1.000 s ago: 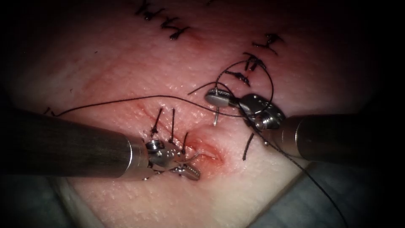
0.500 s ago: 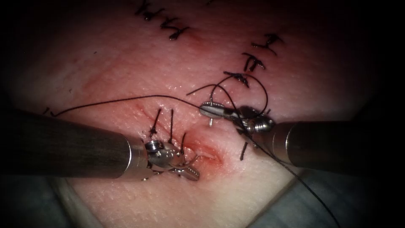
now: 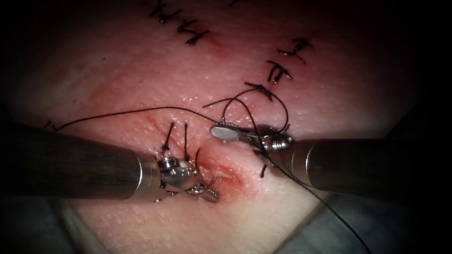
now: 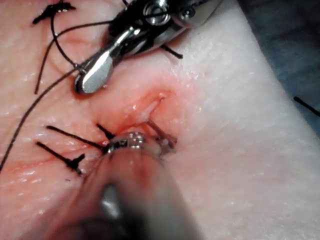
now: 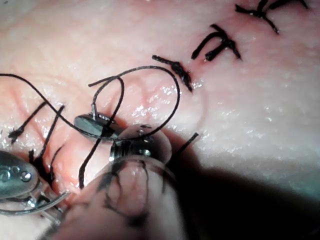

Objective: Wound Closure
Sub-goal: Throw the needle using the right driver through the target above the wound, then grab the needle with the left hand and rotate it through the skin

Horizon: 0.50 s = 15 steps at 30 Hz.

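Nearest, the left arm's steel needle driver (image 3: pixel 212 186) rests on the left lip of the red, wet cut (image 3: pixel 230 175), gripping the needle's front part. Just right of the cut, the right arm's steel driver (image 3: pixel 225 132) pinches the curved steel needle (image 5: pixel 93 112), seemingly near its thread end. The needle's point end comes out of the cut at the left driver's jaws. Thin black thread (image 3: pixel 141 109) loops farther off.

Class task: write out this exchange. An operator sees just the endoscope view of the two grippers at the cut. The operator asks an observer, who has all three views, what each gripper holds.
Operator: What is in the right gripper?
Observer: The needle. The right wrist view shows a short end of it sticking out of the shut gripper.
Operator: Is it in the tissue?
Observer: Yes. In the left wrist view that gripper lies close over the tissue and hides part of the needle, but its front part comes out of the cut.
Operator: And the left gripper?
Observer: The left wrist view shows it at the edge of the cut, with the needle's front part between its sides.
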Tool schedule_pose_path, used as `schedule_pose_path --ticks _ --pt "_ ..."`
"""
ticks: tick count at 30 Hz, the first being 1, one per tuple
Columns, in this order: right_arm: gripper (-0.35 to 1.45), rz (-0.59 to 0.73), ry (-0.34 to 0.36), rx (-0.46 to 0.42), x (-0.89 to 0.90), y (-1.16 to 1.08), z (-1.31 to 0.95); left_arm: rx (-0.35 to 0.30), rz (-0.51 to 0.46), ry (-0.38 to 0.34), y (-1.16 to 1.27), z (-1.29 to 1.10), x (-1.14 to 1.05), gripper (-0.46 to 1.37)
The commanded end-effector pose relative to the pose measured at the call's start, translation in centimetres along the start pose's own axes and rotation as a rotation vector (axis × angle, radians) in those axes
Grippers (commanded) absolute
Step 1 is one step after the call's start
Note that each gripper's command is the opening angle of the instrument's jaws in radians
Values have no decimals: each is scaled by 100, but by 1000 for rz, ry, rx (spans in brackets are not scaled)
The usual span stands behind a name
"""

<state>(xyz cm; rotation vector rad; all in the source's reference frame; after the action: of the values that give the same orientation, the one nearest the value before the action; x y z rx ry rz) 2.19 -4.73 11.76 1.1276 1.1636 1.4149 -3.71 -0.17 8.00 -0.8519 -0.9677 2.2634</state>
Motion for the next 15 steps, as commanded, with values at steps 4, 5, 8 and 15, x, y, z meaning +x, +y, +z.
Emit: schedule_pose_path --ticks 4,5,8,15 --pt "-35 -13 41 -38 7 3 -7 -3 0 4 0 -1 0 -35" --pt "-35 -37 52 -48 10 4 -9 -3 0 4 0 -1 0 -35" --pt "8 -152 92 -93 27 11 -22 -2 8 6 0 -3 -2 -35" --pt "91 -497 94 -158 70 29 -56 -2 21 9 -2 -6 -4 -35"
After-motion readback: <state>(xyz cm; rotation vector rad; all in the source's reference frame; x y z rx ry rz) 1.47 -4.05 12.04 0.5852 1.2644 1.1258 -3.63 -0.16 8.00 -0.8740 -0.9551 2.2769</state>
